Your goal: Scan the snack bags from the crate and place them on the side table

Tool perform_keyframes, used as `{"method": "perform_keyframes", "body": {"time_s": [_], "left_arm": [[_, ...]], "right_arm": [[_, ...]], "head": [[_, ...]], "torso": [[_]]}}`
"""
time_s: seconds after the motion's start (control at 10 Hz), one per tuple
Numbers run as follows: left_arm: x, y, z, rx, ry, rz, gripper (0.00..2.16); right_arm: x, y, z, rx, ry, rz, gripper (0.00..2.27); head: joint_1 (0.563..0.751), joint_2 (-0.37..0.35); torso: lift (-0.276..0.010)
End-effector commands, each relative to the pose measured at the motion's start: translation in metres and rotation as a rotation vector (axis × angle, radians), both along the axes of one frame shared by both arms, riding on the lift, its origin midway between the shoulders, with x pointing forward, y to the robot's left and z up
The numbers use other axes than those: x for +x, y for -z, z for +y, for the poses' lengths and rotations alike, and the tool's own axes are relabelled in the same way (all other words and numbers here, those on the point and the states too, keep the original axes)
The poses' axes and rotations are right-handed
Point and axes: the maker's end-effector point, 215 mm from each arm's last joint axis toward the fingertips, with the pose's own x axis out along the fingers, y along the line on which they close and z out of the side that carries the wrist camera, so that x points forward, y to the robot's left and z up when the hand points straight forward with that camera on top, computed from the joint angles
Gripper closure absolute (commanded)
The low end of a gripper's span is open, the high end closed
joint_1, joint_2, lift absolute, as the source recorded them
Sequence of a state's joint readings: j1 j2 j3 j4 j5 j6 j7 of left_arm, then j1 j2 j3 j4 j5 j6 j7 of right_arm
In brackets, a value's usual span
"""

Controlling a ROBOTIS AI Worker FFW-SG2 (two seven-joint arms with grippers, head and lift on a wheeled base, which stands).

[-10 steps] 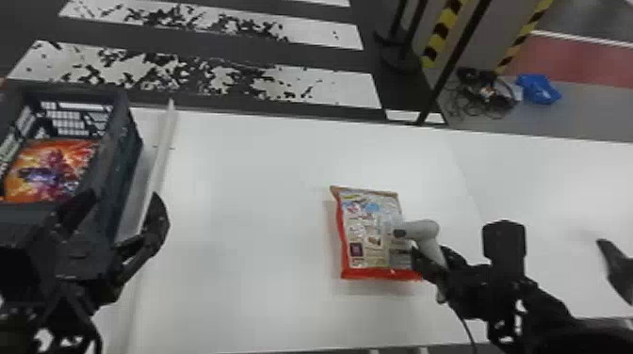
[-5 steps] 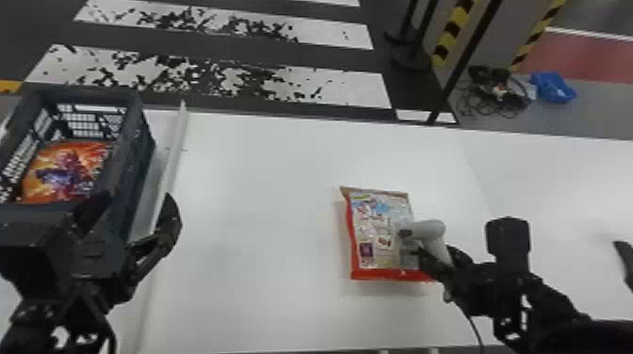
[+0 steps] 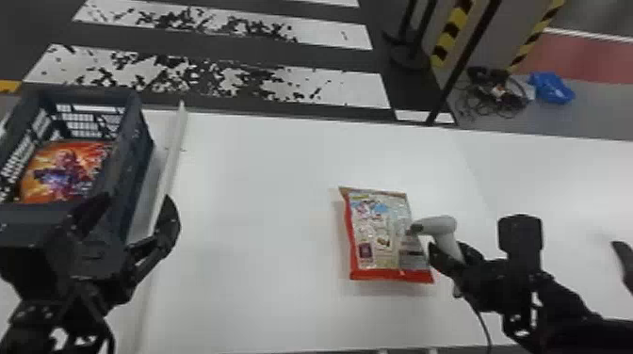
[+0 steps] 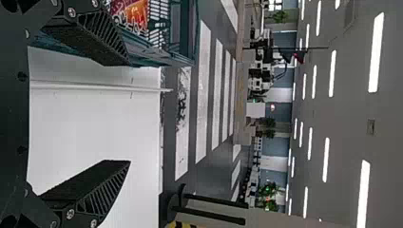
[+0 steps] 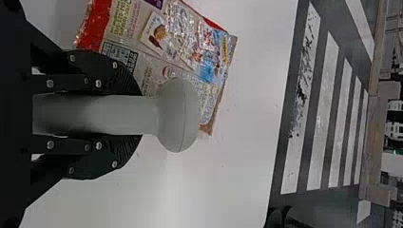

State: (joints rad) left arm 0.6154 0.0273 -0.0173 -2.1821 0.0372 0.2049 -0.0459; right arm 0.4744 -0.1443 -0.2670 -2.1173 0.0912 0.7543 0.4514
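My left gripper (image 3: 136, 212) is open over the near right side of the crate (image 3: 134, 155), with nothing between its fingers; the left wrist view also shows this gripper (image 4: 126, 114) wide apart. Inside the crate lies an orange snack bag (image 3: 66, 172). My right gripper (image 3: 454, 259) is shut on the grey-white scanner (image 3: 440, 227), whose head sits over the right edge of a red-edged snack bag (image 3: 377, 235) lying flat on the table. In the right wrist view the gripper (image 5: 130, 114) clamps the scanner handle (image 5: 119, 115), with the bag (image 5: 166, 52) beyond it.
A raised white strip (image 3: 172, 164) runs along the white table (image 3: 259, 212) beside the crate. A cable (image 3: 482, 325) hangs from the scanner. Past the far edge stand dark posts (image 3: 409, 52). At the right edge is a dark object (image 3: 624, 259).
The crate, tabletop and bag have all shifted slightly right in the head view. The left gripper has moved a little right with them; the scanner stays at the bag's right side.
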Motion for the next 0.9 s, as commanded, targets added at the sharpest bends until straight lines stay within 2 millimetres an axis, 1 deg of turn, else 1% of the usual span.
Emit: {"method": "perform_keyframes", "body": {"time_s": [0.0, 0.1, 0.3, 0.6, 0.8], "left_arm": [[0.001, -0.002, -0.003, -0.004, 0.005, -0.004, 0.15], [0.001, -0.002, -0.004, -0.005, 0.008, -0.004, 0.15], [0.000, -0.002, -0.005, -0.006, 0.009, -0.004, 0.15], [-0.002, -0.005, -0.006, -0.008, 0.012, -0.007, 0.15], [-0.003, -0.007, -0.006, -0.007, 0.015, -0.010, 0.15]], "right_arm": [[0.005, -0.003, -0.023, -0.010, 0.038, -0.026, 2.24], [0.009, 0.000, -0.037, -0.014, 0.059, -0.035, 2.24], [0.017, 0.008, -0.057, -0.024, 0.086, -0.054, 2.24], [0.027, 0.018, -0.075, -0.043, 0.100, -0.074, 2.24], [0.031, 0.025, -0.083, -0.050, 0.106, -0.079, 2.24]], "head": [[0.695, -0.181], [0.695, -0.203], [0.695, -0.247], [0.695, -0.276], [0.695, -0.292]], "torso": [[-0.094], [-0.094], [-0.094], [-0.094], [-0.094]]}}
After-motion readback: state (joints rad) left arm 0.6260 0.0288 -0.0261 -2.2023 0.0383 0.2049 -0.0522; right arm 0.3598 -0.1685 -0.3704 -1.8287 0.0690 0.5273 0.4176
